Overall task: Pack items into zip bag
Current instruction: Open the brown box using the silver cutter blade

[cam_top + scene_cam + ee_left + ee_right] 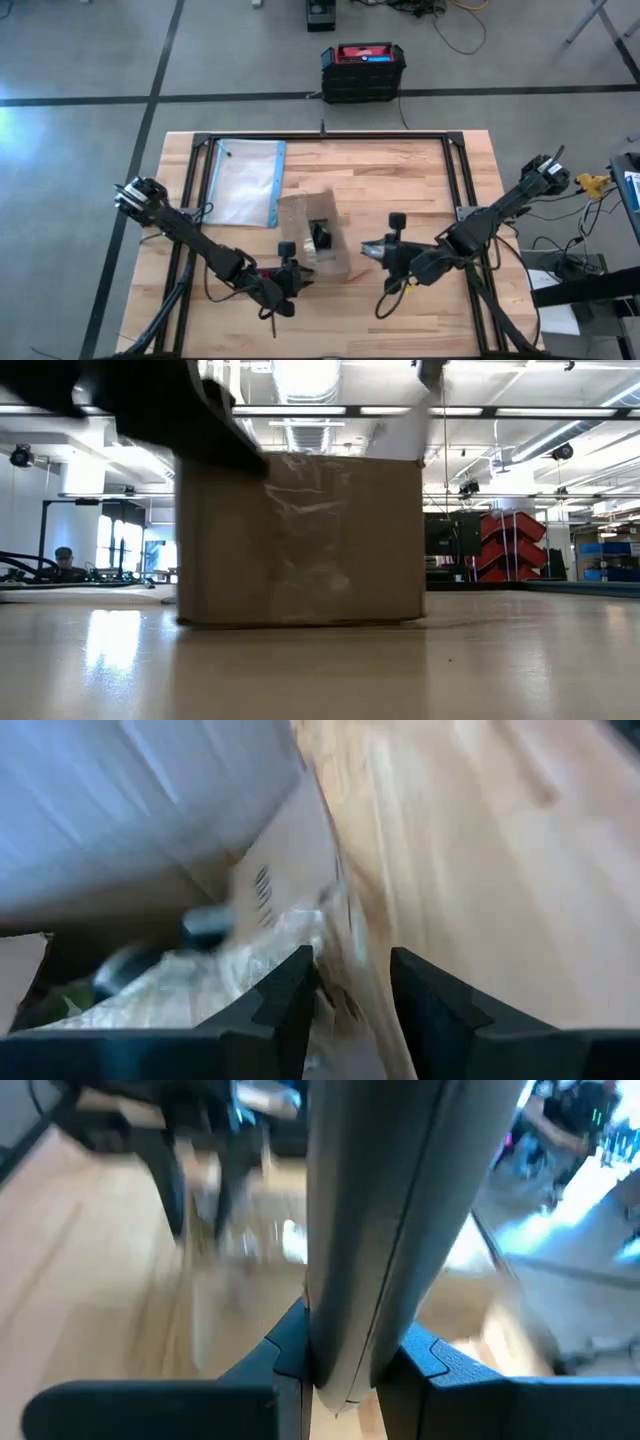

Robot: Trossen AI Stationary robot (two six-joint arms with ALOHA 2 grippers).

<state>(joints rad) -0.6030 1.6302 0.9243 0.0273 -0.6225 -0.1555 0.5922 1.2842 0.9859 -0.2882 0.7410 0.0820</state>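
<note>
High view, looking straight down: the pale wooden desk carries a flat clear plastic zip bag with a blue strip along one edge, lying flat toward the far left, well apart from both arms. In the middle sits the brown cardboard box, open on top with crinkled clear wrapping inside.

The left gripper is down at the box's near left corner, and the left wrist view shows its two dark fingers standing apart with the box edge and crinkled plastic just beyond them; whether they pinch anything, I cannot tell.

The right gripper hovers just right of the box, and the right wrist view makes it plain: its fingers are clamped on a slim grey stick-like tool, which rises up between them.

From the low view, the box stands square on the desk. The small whitish items cannot be made out from any angle.
</note>
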